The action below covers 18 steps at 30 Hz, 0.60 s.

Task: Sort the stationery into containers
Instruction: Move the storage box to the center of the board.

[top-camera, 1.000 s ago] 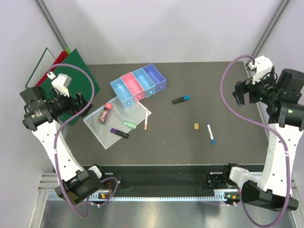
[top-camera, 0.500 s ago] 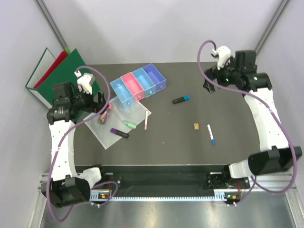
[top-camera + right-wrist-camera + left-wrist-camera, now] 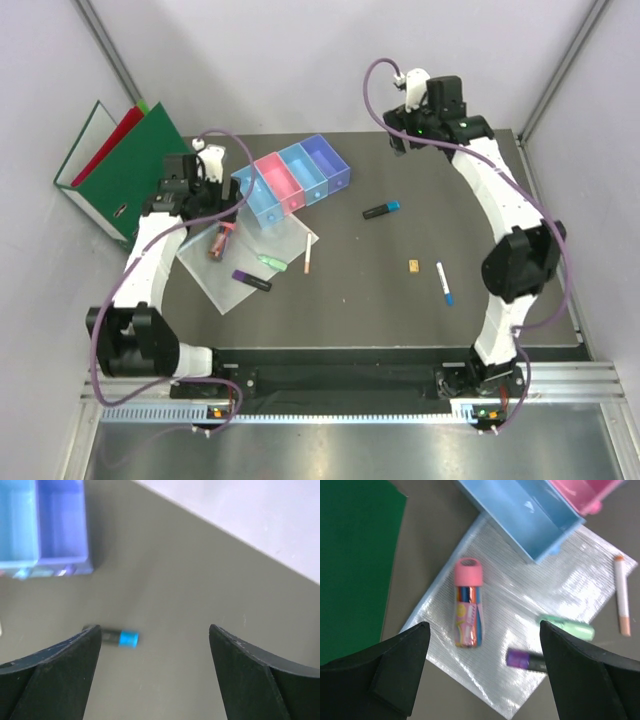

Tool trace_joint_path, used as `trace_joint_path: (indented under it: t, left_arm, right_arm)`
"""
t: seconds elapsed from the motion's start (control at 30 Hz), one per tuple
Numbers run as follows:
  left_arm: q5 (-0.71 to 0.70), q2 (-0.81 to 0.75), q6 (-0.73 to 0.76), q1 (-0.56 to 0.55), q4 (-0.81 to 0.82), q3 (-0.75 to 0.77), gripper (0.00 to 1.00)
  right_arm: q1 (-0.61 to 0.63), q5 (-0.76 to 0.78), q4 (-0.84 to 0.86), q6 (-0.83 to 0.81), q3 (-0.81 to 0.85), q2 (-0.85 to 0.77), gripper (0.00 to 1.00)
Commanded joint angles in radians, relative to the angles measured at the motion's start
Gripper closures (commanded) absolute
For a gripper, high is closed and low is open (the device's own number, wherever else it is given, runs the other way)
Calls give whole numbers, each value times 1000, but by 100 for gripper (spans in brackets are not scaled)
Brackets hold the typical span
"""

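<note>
Dark grey table (image 3: 380,300) carries everything, with the green binder (image 3: 130,170) leaning at its far left corner. The clear sleeve (image 3: 215,280) lies in front of the containers (image 3: 247,200), whose four bins look empty, so this seems to be the approach for a first pick. The left gripper (image 3: 482,624) hangs over the sleeve, jaws wide apart and empty, with the pink-capped tube (image 3: 467,607) below between them. It probably needs to descend and square up across that tube. The right gripper (image 3: 155,627), likewise spread and holding nothing, hovers above the blue-capped marker (image 3: 112,636) right of the bins. The tan block (image 3: 413,265) lies well apart.
</note>
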Motion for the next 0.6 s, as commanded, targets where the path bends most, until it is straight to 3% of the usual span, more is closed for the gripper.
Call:
trace_joint_path:
  t: [0.0, 0.27, 0.47, 0.57]
  left_arm:
    - [-164, 97, -98, 1, 159, 71, 6]
    - [-252, 284, -142, -83, 221, 179, 12]
    - [-278, 402, -143, -125, 250, 245, 30]
    - [-295, 452, -160, -128, 261, 277, 31]
  right_arm:
    - [15, 109, 157, 37, 115, 102, 14]
    - [35, 115, 377, -9, 133, 252, 19]
    - [76, 109, 502, 10, 136, 341, 21]
    - [103, 87, 539, 16, 120, 370, 21]
